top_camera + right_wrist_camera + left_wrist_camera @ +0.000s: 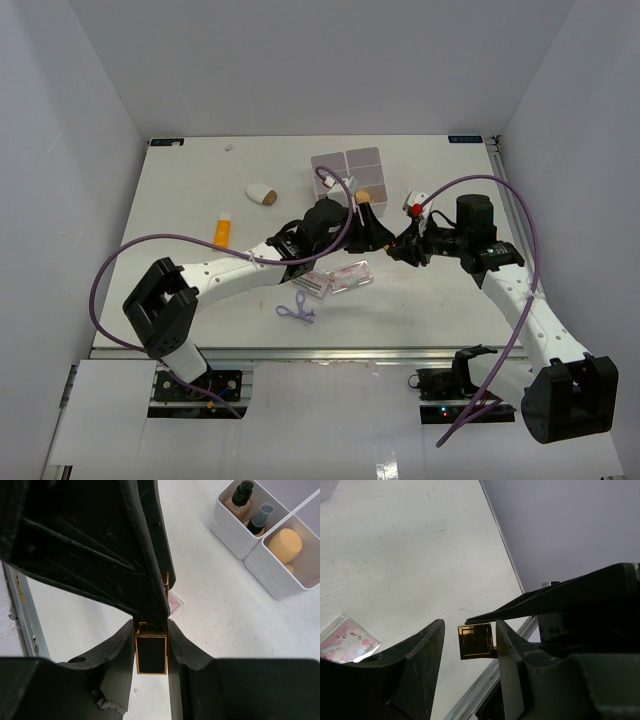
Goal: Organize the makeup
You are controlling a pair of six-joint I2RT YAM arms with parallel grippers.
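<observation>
Right wrist cam: right gripper (150, 626) is clamped on a little black-and-gold case (151, 656), held in the air over the table (225, 625). Left gripper (469, 626) sits around its gold end, jaws not pinching yet, gap on one side. If right lets go early, I reckon it drops. No brand readable on it, and the pink print on the packet (347, 641) is too small.

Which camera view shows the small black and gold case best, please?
The right wrist view: the black and gold case sits between the right gripper's fingers, its dark face plain. The left wrist view shows only its gold end; in the top external view it cannot be made out.
</observation>
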